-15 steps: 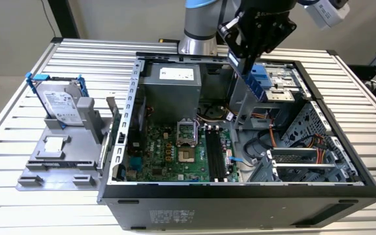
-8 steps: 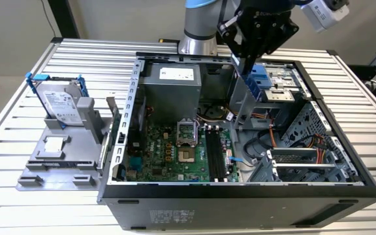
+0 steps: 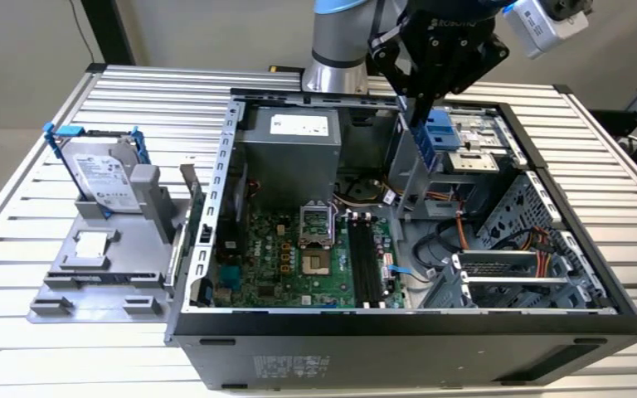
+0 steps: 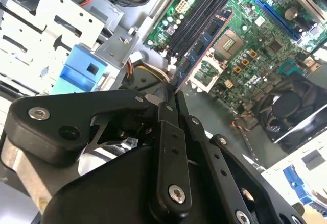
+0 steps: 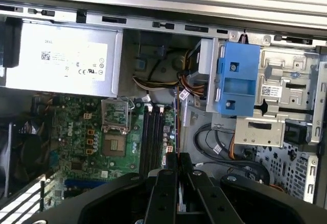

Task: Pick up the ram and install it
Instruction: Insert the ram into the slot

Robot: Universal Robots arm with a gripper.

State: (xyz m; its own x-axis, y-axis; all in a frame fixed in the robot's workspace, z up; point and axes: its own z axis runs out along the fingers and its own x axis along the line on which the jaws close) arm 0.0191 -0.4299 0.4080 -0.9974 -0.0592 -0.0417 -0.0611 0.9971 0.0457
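Observation:
My gripper (image 4: 172, 97) is shut on the ram (image 4: 205, 39), a thin blue circuit-board stick with dark chips that juts out from between the fingers. In the first wrist view the ram (image 5: 177, 124) shows edge-on as a thin line running out from the gripper (image 5: 177, 158). In the exterior view the gripper (image 3: 420, 106) hangs above the open computer case (image 3: 407, 327), with the ram (image 3: 420, 133) pointing down over the far part of the case. The long black motherboard slots (image 3: 368, 265) (image 5: 152, 137) (image 4: 204, 9) lie below, apart from the stick.
The case holds a grey power supply (image 3: 291, 145), a CPU socket (image 3: 316, 240), cables and a drive cage with a blue latch (image 5: 237, 78) close beside the ram. A white-labelled hard drive in a blue bracket (image 3: 103, 170) stands on a grey stand at the exterior view's left.

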